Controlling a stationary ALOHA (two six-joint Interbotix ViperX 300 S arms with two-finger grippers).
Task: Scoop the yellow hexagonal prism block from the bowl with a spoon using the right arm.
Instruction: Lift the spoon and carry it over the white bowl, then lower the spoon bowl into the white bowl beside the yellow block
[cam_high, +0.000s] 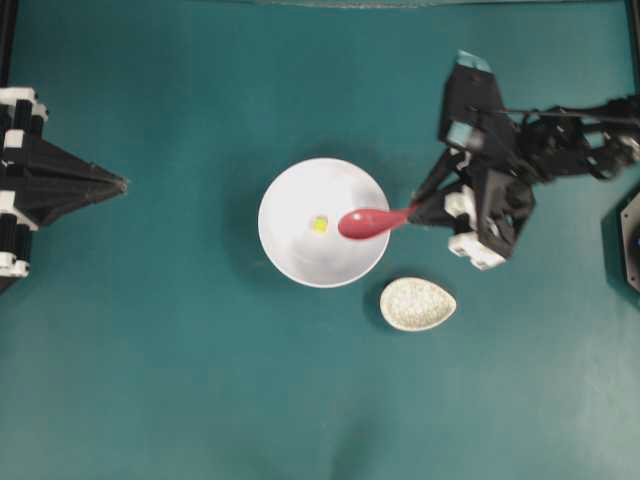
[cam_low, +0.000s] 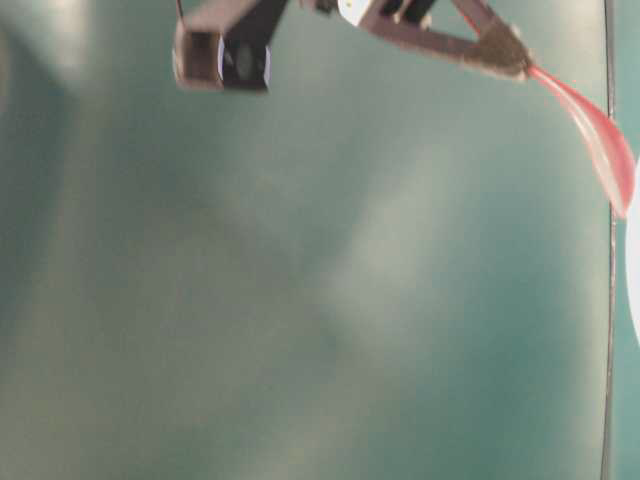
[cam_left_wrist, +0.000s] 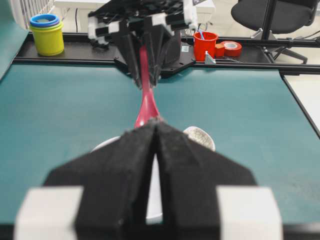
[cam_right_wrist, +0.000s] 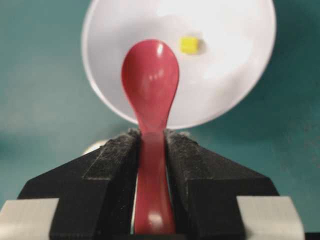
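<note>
We see the right gripper (cam_right_wrist: 150, 145) clamped on the handle of the red spoon (cam_high: 368, 221), its two black fingers (cam_right_wrist: 112, 165) pressing the handle from either side. From overhead, the spoon reaches out from the right arm (cam_high: 500, 170) toward the left, and its scoop lies over the right part of the white bowl (cam_high: 290, 250); we cannot tell whether the scoop touches the bowl's inside. In the right wrist view the hollow of the scoop faces the camera and holds nothing.

The small yellow block (cam_high: 319, 224) lies inside the bowl near its middle, just beside the tip of the scoop and apart from it. In the right wrist view it sits to the upper right of the scoop (cam_right_wrist: 189, 45).

A speckled cream oval dish (cam_high: 417, 304) rests on the teal worktop (cam_high: 150, 380) near the bowl, toward the lower right in the overhead view.

The left gripper (cam_high: 118, 184) sits at the left edge, well apart from the bowl, its fingers (cam_left_wrist: 130, 150) drawn together to a thin slit with nothing between them. Behind the worktop we notice a yellow pot (cam_left_wrist: 47, 35) and a red cup (cam_left_wrist: 205, 45).
</note>
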